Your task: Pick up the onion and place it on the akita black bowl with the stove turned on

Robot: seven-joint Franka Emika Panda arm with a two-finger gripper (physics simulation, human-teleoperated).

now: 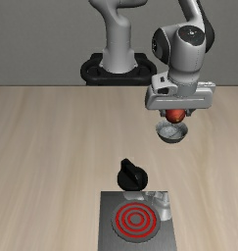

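Item: onion. Small, round, reddish-orange. It sits directly under the tool, with a dark finger on either side of it. The tool is closed on the onion, gripping it from two sides. It lies toward the exterior view's right, in the upper half of the table.

Below the onion: the akita black bowl, grey and rounded, on the table surface.

Tool body: a pale block set slightly tilted, pointing downward. It is carried by the white and grey arm, which bends over from above.

Stove knob: dark and glossy, standing on the table well apart from the onion, lower and toward the exterior view's left of it.

Stove: a flat dark grey plate at the bottom edge of the view, just below the knob. The stove and the knob stand close together; contact between them cannot be judged.

Burner: concentric rings on the stove, glowing bright red.

Reflection: a small pale patch near the stove's upper corner, on the exterior view's right, beside the burner.

Table: a light wood-grain surface carrying the bowl and stove.

Robot base: a dark mount at the table's far edge, with a white column rising from it.
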